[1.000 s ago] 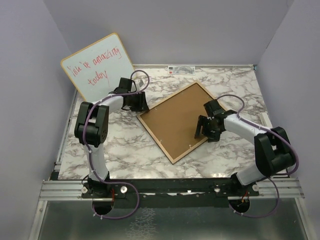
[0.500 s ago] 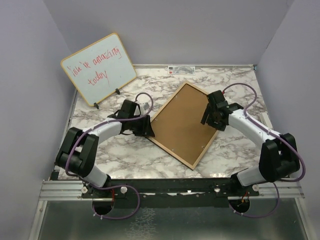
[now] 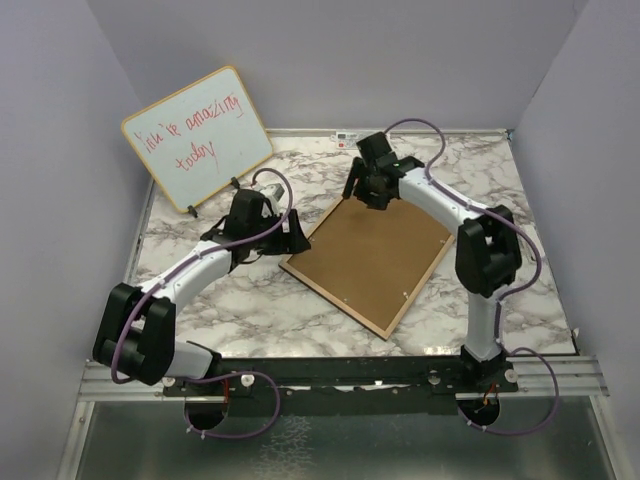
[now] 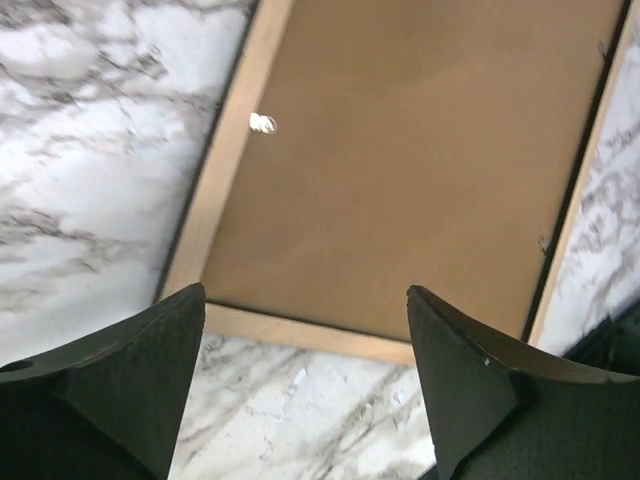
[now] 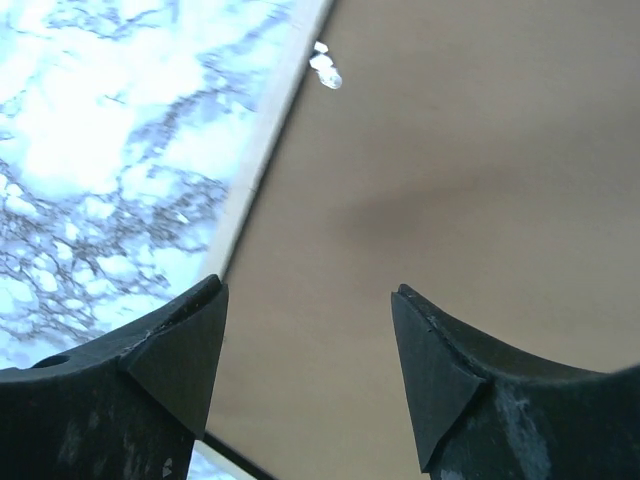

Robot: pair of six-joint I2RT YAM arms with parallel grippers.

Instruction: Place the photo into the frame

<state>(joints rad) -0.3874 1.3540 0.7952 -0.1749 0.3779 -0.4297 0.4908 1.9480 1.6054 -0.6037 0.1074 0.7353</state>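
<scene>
We see the frame (image 3: pixel 335 300) lying wood face up near the table's centre, with the brown board (image 3: pixel 372 250) seated inside its rails. The photo shows nowhere. Whether it lies beneath that board is hidden, so we cannot judge the task done. The left gripper (image 4: pixel 305 300), at the frame's 9 o'clock corner, and the right gripper (image 5: pixel 308 290), at 12 o'clock, both gape wide, holding nothing.

The frame (image 4: pixel 300 335) has rails of pale, smooth, matt wood. The board (image 4: pixel 420 170) inside it is brown and matt, like fibreboard. The counter (image 4: pixel 90 150) looks like glossy marble. The whiteboard (image 3: pixel 195 135) at ten o'clock has a shiny white face and a light wood edge.
</scene>
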